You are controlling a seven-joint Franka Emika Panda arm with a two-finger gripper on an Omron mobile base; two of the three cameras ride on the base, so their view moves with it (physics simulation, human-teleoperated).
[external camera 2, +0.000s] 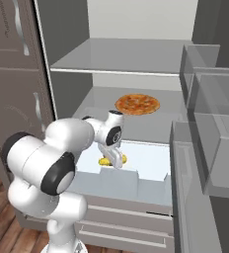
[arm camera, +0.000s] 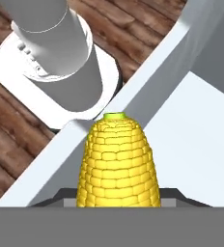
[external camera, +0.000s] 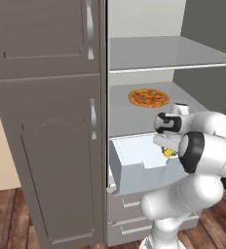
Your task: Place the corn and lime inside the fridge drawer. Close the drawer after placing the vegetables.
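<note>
- Wood-plank flooring runs under an open fridge [external camera 2: 136, 64] with pale grey walls; you have a pizza [external camera 2: 137, 104] on the middle shelf and the fridge drawer [external camera: 134, 168] pulled out beneath it.
- Your gripper [external camera 2: 114, 159] is clamped on the corn [arm camera: 118, 164], holding it over the near left part of the open drawer; the hand view has the cob's greenish tip pointing toward the drawer's stepped front wall.
- You will not find the lime from these views, so I cannot say where it sits.
- Risk one: release too close to the front wall and the corn could roll against the rim or tip out toward the floor, since the cob hangs just beside that edge.
- Risk two: lower too fast and the cob's tip may strike the drawer floor and twist in the jaws.
- Risk three: lift out carelessly and the wrist could catch the shelf edge behind it.
- Room to move: the drawer's far and right parts look bare and open, so you likely have space to shift inward before letting go.
- On the right, the door bins [external camera 2: 210, 123] stand near; the closed cabinet doors [external camera: 51, 146] bound the left.
</note>
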